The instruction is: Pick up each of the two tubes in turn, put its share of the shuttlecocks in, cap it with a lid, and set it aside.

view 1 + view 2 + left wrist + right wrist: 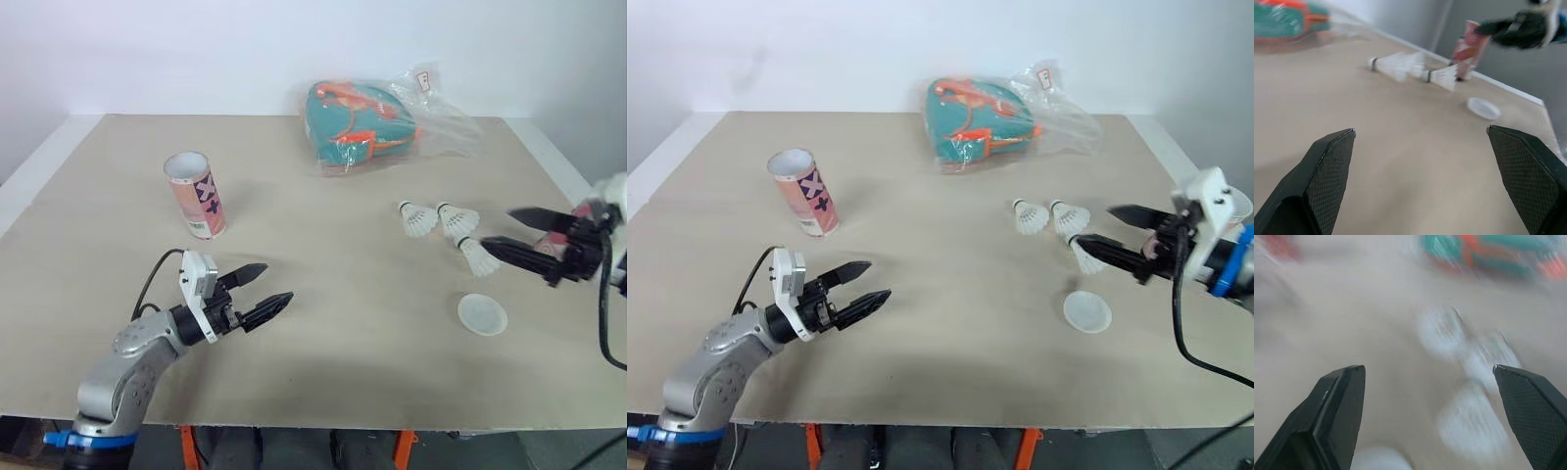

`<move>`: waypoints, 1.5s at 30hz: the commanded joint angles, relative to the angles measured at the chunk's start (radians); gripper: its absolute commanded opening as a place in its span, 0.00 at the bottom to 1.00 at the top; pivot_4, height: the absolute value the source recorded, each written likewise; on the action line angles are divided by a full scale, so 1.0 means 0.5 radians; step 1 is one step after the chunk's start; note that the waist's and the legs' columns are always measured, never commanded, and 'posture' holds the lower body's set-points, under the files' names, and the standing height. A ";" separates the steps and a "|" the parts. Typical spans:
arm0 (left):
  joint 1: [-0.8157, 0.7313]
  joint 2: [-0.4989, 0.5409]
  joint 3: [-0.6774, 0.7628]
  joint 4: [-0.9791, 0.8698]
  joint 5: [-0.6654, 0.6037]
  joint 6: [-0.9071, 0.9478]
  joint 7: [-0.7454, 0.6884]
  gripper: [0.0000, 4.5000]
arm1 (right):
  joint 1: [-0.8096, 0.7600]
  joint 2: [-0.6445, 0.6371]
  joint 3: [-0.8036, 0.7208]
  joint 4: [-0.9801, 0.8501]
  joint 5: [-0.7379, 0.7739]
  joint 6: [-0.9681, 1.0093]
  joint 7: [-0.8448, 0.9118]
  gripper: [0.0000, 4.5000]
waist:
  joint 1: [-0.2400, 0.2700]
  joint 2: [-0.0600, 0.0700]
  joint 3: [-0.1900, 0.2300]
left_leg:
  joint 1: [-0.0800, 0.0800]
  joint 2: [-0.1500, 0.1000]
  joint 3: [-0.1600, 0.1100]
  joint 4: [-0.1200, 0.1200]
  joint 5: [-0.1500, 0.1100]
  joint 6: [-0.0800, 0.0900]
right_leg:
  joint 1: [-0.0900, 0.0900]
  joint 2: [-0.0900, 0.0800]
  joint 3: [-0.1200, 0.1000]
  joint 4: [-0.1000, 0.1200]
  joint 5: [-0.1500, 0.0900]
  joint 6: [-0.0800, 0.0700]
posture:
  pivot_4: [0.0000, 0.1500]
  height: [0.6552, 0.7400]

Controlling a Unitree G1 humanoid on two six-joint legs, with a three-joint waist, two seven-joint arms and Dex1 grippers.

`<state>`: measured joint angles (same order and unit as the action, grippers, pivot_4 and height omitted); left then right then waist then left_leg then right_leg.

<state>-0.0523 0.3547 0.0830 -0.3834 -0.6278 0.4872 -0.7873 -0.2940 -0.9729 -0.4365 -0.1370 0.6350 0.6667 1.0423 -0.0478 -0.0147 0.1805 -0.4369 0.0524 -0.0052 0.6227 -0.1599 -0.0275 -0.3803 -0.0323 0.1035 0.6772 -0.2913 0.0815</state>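
Observation:
A pink patterned tube (pixel 196 194) stands upright and uncapped at the table's left. A second pink tube (pixel 1471 46) stands near the right edge, partly hidden behind my right gripper (pixel 497 229), which is open and hovers just right of three white shuttlecocks (pixel 419 218) (pixel 458 217) (pixel 478 257) lying together. A round white lid (pixel 482 314) lies flat in front of them. My left gripper (pixel 277 281) is open and empty, low over bare table in front of the left tube, pointing right.
A teal and orange bag in clear plastic (pixel 362 122) lies at the back centre. The beige table (pixel 323 362) has wide bare room in the middle and front. Its front edge runs just below my left arm.

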 commanded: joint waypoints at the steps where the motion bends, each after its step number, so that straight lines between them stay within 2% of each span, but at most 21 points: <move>1: 0.099 -0.135 0.180 -0.184 -0.032 -0.092 0.322 1.00 | -0.314 0.264 0.251 -0.217 0.215 0.054 -0.097 0.99 | 0.005 -0.007 0.000 | -0.001 0.000 -0.002 -0.001 0.001 0.002 | 0.000 0.001 -0.001 0.000 0.000 0.000 | 1.00 1.00; 5: 0.254 -0.165 0.348 -0.196 0.133 -0.282 0.518 1.00 | -0.436 0.550 0.617 -0.229 0.139 0.032 -0.115 0.99 | -0.002 -0.018 -0.002 | -0.002 0.004 -0.002 -0.005 0.000 0.001 | -0.004 0.009 0.005 -0.001 0.007 -0.017 | 1.00 1.00; 12: 0.165 -0.110 0.306 -0.043 0.401 -0.434 0.678 1.00 | -0.455 0.774 0.875 -0.189 -0.032 -0.074 -0.219 0.99 | 0.043 -0.019 -0.002 | -0.008 0.006 -0.004 -0.006 0.000 0.001 | -0.008 0.011 0.001 -0.001 0.004 -0.021 | 1.00 1.00; 20: -0.054 -0.080 0.303 0.265 0.528 -0.486 0.758 1.00 | -0.350 0.882 0.919 -0.271 -0.112 -0.122 -0.357 0.99 | 0.042 -0.020 -0.003 | -0.008 0.011 -0.004 -0.007 0.000 0.000 | -0.010 0.016 0.001 -0.001 0.007 -0.024 | 1.00 1.00; 26: -0.164 -0.065 0.330 0.430 0.565 -0.519 0.790 1.00 | -0.346 1.031 0.849 -0.271 -0.198 -0.127 -0.694 0.99 | 0.040 -0.020 -0.003 | -0.008 0.013 -0.004 -0.009 0.001 0.000 | -0.013 0.018 0.002 0.001 0.007 -0.026 | 1.00 1.00; 38: -0.267 0.015 0.330 0.614 0.582 -0.556 0.749 1.00 | -0.237 1.013 0.828 -0.425 -0.132 -0.076 -0.712 0.99 | 0.038 -0.020 -0.003 | -0.009 0.013 -0.003 -0.010 0.001 -0.001 | -0.014 0.018 0.002 0.001 0.007 -0.026 | 1.00 1.00; 45: -0.482 0.050 0.320 0.896 0.674 -0.619 0.806 1.00 | -0.183 1.008 0.808 -0.468 -0.120 -0.059 -0.752 0.99 | 0.037 -0.021 -0.002 | -0.009 0.013 -0.004 -0.010 0.001 -0.001 | -0.014 0.019 0.001 0.001 0.007 -0.026 | 1.00 1.00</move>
<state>-0.2698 0.3686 0.2343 0.0474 -0.3074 0.2100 -0.3903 -0.3872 -0.4633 -0.0043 -0.3217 0.5573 0.6383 0.6718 -0.0295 -0.0250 0.1793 -0.4414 0.0588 -0.0069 0.6180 -0.1594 -0.0278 -0.3873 -0.0230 0.1043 0.6779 -0.2879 0.0685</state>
